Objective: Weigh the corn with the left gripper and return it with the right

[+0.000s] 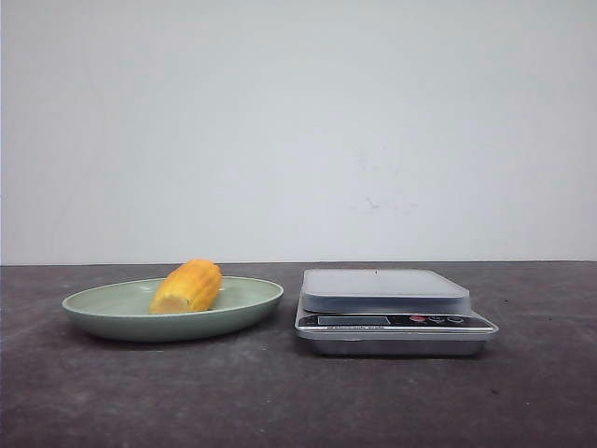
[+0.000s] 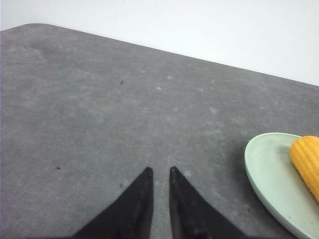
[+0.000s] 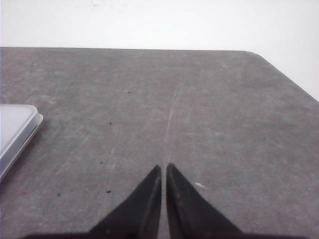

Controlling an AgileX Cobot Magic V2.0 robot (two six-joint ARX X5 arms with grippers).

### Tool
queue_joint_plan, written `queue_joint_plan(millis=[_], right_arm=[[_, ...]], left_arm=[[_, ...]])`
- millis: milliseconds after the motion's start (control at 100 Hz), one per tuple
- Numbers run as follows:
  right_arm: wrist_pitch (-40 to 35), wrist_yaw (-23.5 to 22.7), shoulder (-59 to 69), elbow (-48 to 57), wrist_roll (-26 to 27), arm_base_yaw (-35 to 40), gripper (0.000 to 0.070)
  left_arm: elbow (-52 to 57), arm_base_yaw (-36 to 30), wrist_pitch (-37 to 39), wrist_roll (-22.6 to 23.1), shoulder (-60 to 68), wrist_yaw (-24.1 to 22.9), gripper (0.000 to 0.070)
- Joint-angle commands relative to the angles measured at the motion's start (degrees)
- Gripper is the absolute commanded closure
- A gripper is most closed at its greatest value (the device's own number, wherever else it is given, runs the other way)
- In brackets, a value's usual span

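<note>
We see the corn [image 1: 187, 287] lying on its side in the pale green plate [image 1: 112, 322], on the left half of the dark grey table [image 1: 280, 401]. Its paler cut end faces the camera in the front view. The scale [image 1: 392, 313] sits just beside the plate on the right, not touching it; its platform [image 1: 382, 283] carries nothing.

Neither arm shows in the front view, so we go by the wrist cameras.

Left gripper [image 2: 159, 172]: black fingers [image 2: 137, 204] nearly together, with a narrow gap at the tips, nothing between them. It hangs over bare table, with the plate rim and one end of the corn at the edge of its view (well off to the side, no contact).

Right gripper [image 3: 164, 168]: fingers [image 3: 187, 209] pressed almost tip to tip, also gripping nothing. It is over bare table too; a corner of the scale shows at the edge of that view, apart from the fingers.
</note>
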Motion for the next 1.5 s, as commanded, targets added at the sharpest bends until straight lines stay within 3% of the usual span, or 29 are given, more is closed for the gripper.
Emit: queue_joint_plan(millis=[0, 1490], right_arm=[[0.7, 0.2, -0.1, -0.3, 0.4, -0.1, 0.0688], [0.1, -0.4, -0.1, -0.3, 1.4, 0.8, 0.0688]], left_arm=[[-1.0, 0.0, -0.2, 0.5, 0.0, 0.0, 0.0679], [-1.0, 0.0, -0.2, 0.5, 0.0, 0.0, 0.0679]])
